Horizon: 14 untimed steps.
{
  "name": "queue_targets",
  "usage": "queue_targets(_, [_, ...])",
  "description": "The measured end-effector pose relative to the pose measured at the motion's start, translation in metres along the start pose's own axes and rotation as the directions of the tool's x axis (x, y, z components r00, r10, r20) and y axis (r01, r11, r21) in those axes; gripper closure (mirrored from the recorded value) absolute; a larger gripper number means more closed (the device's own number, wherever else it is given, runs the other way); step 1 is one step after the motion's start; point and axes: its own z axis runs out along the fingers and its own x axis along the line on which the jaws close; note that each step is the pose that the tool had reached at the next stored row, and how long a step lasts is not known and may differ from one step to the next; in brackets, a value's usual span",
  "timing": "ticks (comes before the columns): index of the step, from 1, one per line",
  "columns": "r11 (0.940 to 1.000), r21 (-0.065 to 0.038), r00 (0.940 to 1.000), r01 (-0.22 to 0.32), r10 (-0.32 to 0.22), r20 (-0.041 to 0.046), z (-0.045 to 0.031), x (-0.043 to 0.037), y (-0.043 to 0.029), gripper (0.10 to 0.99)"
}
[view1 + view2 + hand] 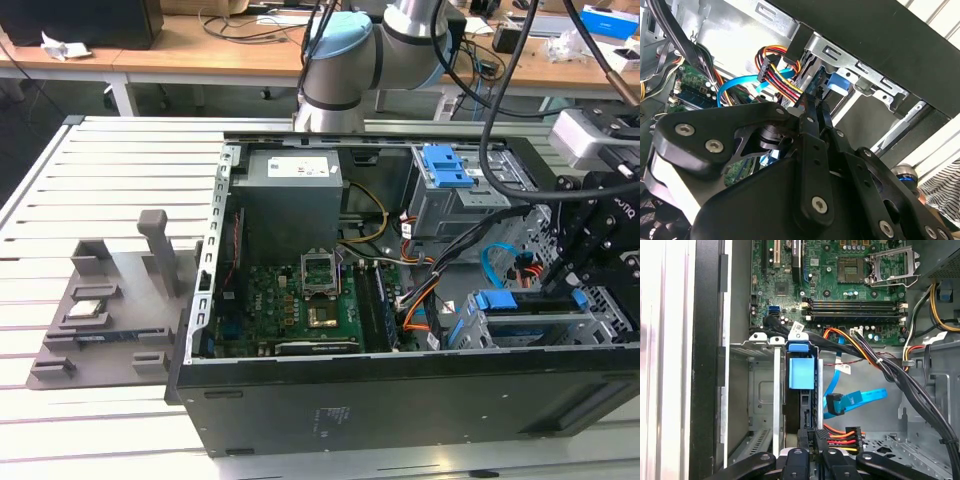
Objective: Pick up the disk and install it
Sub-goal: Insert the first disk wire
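We see the open case [400, 400] lying on the slatted surface [120, 160], its near wall rising in front of the drive cage [530, 325] at the exterior view's right. Room around the cage is tight: the case wall runs along one side, and black cables [470, 245] with an orange-red-yellow bundle [845, 432] crowd the other. The motherboard [300, 305] lies well apart, toward the exterior view's left.

The gripper [575, 275] hangs just above the cage. In the first wrist view its fingers [807, 437] stand close together on the edge of the disk [801, 390], with nothing between them. In the second wrist view the fingers [812, 117] reach toward the cage's blue tab [839, 82].

The disk sits on edge in a cage slot, between the cage's metal walls, with its blue rail [802, 371] facing up. Its long axis runs along the cage, away from the gripper toward the motherboard. A loose blue cable [855, 400] lies just beside it.
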Motion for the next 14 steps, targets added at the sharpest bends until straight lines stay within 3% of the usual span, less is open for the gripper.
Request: queue_targets(14, [1.0000,0.000,1.0000,0.000,0.000,-0.0013,0.0032,0.0003,-0.0029,0.906])
